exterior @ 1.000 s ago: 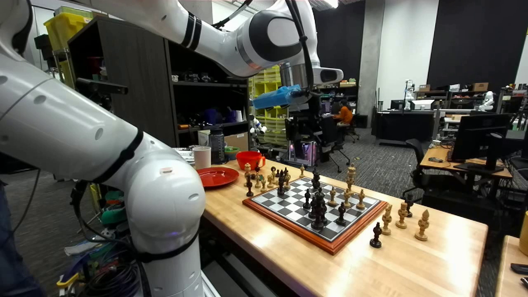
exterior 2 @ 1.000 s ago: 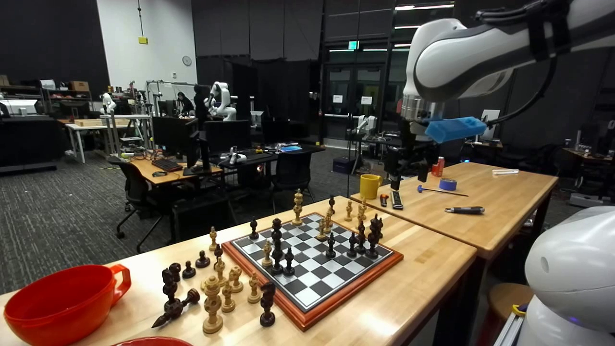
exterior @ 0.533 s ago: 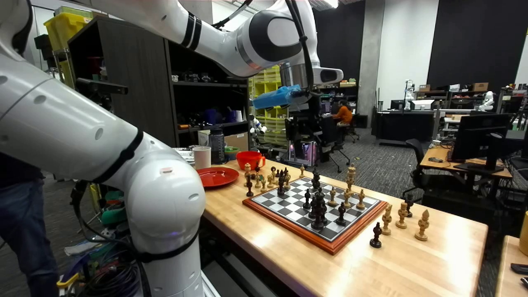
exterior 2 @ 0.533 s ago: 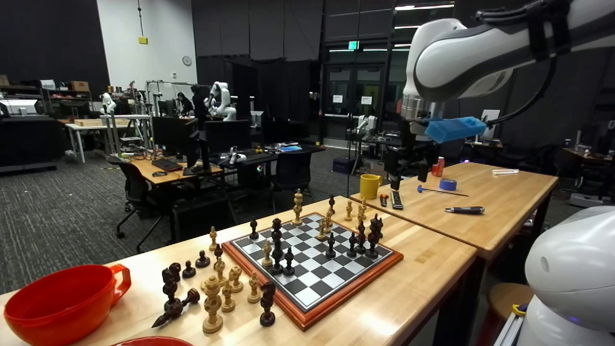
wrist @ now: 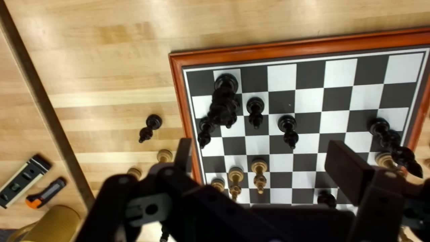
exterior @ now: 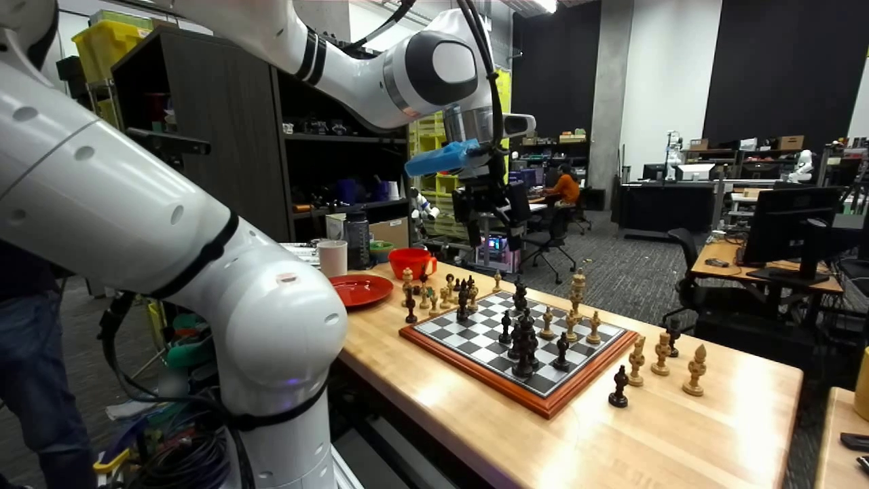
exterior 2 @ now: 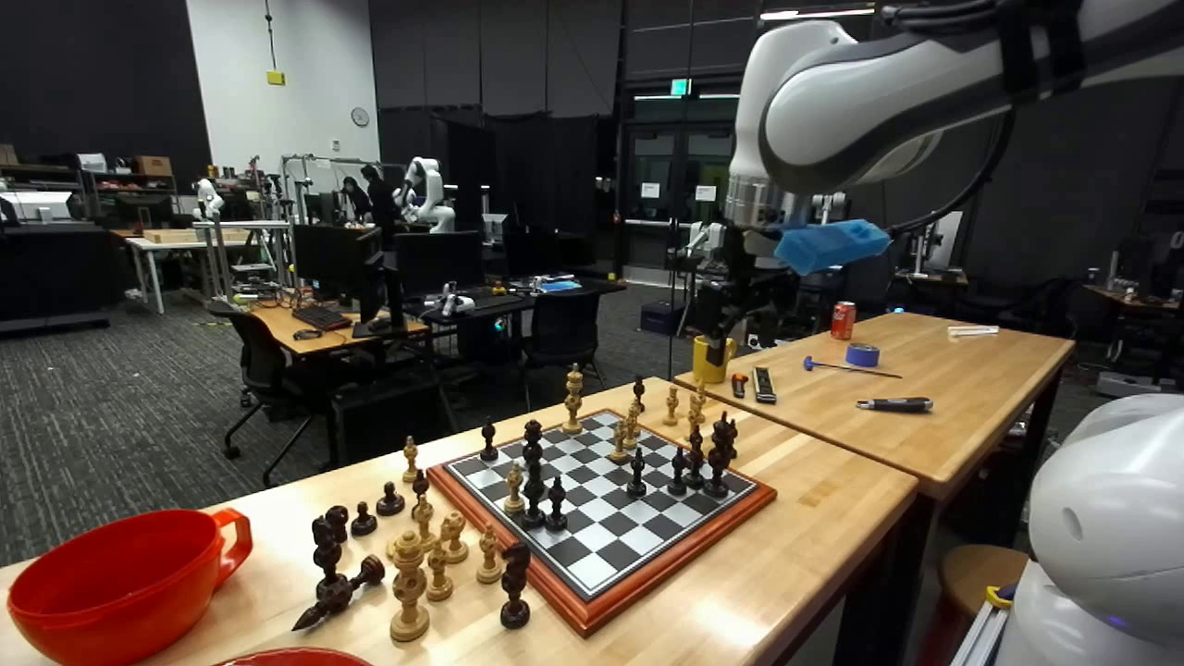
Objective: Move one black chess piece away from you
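Observation:
Several black chess pieces stand on the checkered board [wrist: 285,49], among them one [wrist: 287,129] near the middle of the wrist view, a short one [wrist: 256,108] and a tall one [wrist: 391,137] at the right. In an exterior view a black piece [exterior 2: 636,474] stands alone mid-board, and another [exterior: 562,353] shows near the board's edge. Tan pieces [wrist: 259,171] stand among them. My gripper [wrist: 265,163] is open and empty, its fingers wide apart. It hangs well above the table in both exterior views [exterior: 494,238] [exterior 2: 747,342], touching no piece.
More pieces stand beside the board, such as a black one [exterior: 618,387] and a tan one [exterior 2: 409,587]. A red bowl [exterior 2: 129,583] and red plate [exterior: 356,291] are at one end. Another table holds a yellow mug [wrist: 53,223], a level [wrist: 20,181] and a cutter [exterior 2: 894,404].
Over the last half second my arm and gripper have moved left in both exterior views. The gripper stays open. The chess pieces have not moved. A person stands at the left edge.

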